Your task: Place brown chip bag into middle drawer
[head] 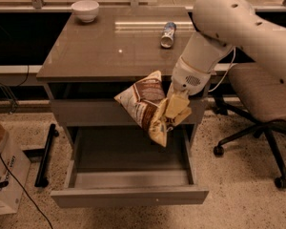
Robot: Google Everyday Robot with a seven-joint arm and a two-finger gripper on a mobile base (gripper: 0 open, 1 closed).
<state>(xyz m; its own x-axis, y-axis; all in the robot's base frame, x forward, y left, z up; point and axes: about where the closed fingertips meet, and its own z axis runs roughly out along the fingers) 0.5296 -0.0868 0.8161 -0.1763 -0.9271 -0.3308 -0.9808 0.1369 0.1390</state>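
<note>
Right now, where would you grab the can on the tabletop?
Probably the can mid-body, from above, closing across its round sides: it lies on its side. The gripper is occupied, holding the brown chip bag above the open middle drawer.
</note>
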